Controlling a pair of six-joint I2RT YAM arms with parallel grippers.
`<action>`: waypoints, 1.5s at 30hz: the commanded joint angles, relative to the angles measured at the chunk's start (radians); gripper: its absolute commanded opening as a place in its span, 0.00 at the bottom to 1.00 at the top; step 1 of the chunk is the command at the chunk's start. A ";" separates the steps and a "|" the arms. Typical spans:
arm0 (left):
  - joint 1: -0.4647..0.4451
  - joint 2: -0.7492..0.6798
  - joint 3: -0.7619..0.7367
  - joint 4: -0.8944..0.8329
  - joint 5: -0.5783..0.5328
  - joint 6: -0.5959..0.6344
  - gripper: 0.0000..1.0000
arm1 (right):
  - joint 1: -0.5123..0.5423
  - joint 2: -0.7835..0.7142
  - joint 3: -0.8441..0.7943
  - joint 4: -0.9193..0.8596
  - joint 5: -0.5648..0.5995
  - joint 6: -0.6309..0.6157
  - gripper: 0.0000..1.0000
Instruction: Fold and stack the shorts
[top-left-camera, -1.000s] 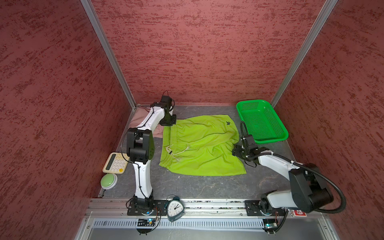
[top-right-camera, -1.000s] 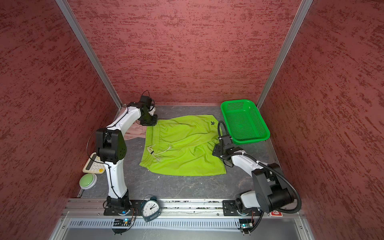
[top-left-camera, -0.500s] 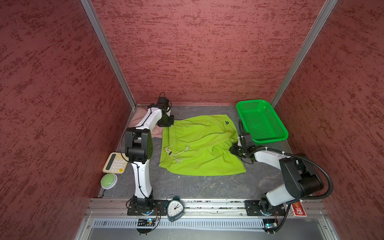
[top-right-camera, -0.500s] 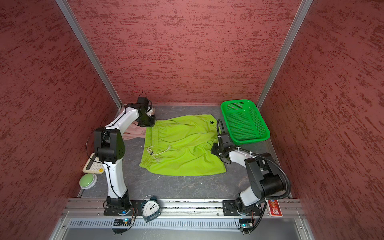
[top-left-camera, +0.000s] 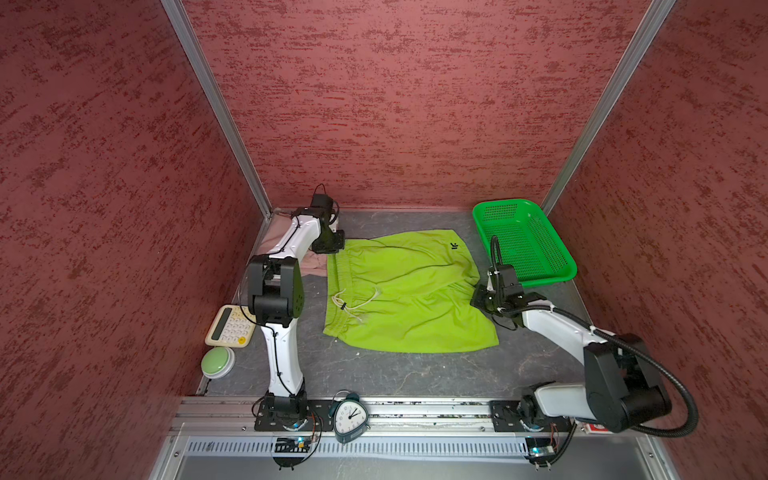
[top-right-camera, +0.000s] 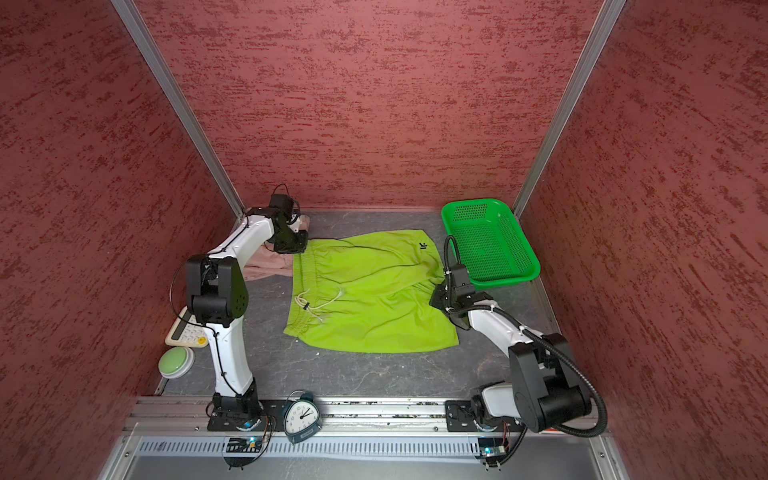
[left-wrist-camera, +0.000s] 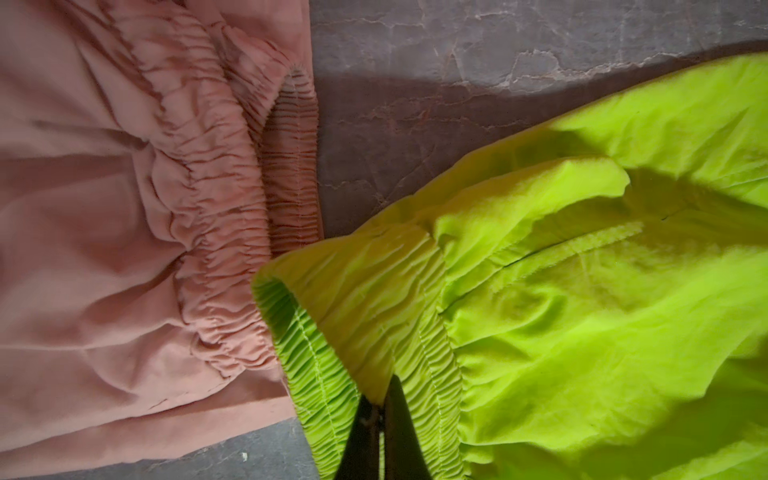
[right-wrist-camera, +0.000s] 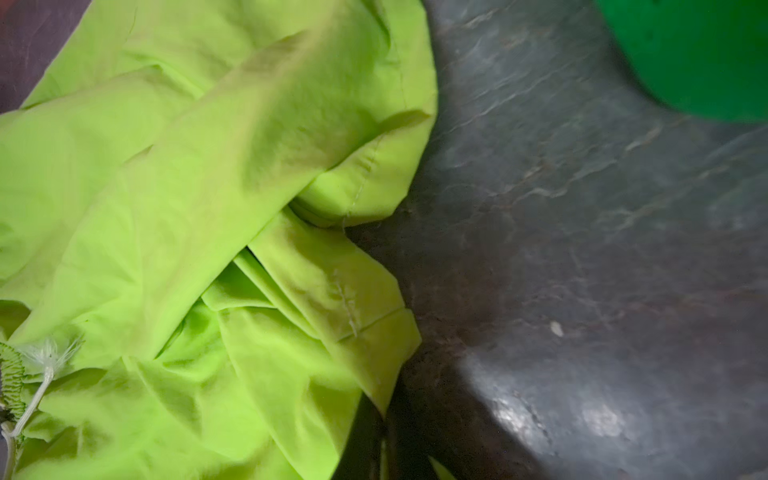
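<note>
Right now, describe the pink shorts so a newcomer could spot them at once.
Go to the back left corner of the table, where the left arm reaches. The pink shorts lie folded fairly flat there, partly under that arm, against the waistband of the lime shorts. They are the only dusty pink cloth, and show no drawstring or logo.

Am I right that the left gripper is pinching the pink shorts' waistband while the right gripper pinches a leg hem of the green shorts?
Not quite: the left wrist view shows the left gripper shut on the green shorts at their waistband, with the pink shorts lying beside it. The right gripper does pinch the green leg hem.
</note>
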 joint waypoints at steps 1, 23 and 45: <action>0.009 -0.021 -0.009 0.017 -0.014 0.004 0.00 | -0.019 -0.027 -0.044 -0.101 0.049 0.009 0.05; -0.013 -0.258 -0.299 0.199 0.178 -0.115 1.00 | -0.031 0.192 0.131 0.142 -0.024 -0.126 0.65; -0.053 -0.156 -0.545 0.370 0.247 -0.201 0.77 | -0.033 -0.027 0.084 -0.116 0.072 -0.048 0.01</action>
